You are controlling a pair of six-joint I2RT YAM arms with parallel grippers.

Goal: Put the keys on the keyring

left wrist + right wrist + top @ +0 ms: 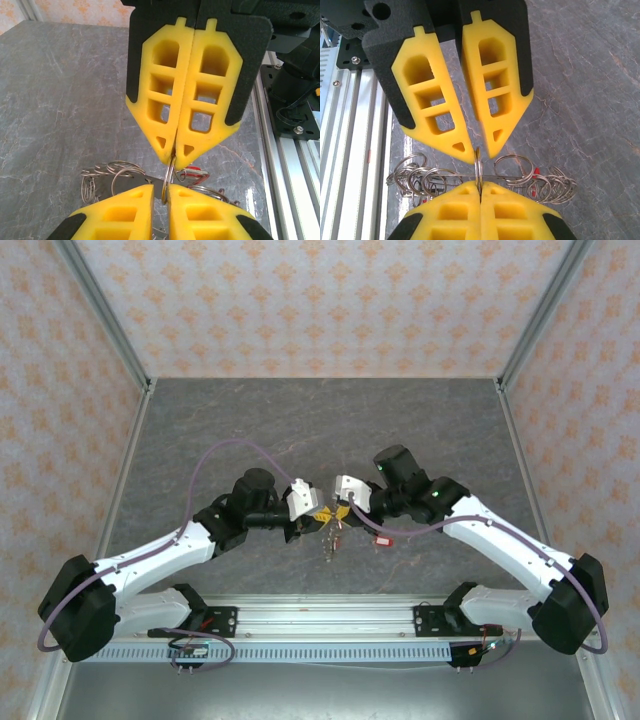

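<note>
A steel split ring (478, 167), seen edge-on, stands upright between both grippers. My right gripper (480, 186) is shut on its lower part. My left gripper (161, 189) has its yellow fingers slightly apart, and the split ring (170, 172) stands in the gap against one pad. The keyring (435, 176) crosses behind the split ring as a thin grey bar strung with several small loops. A red key tag (537, 172) shows among them. From above, both grippers meet at mid-table and the bunch of keys (330, 540) hangs below them.
One red-tagged key (380, 538) lies on the grey marbled table (330, 430) just right of the grippers. The aluminium rail (320, 618) with the arm bases runs along the near edge. Patterned walls close the sides and back.
</note>
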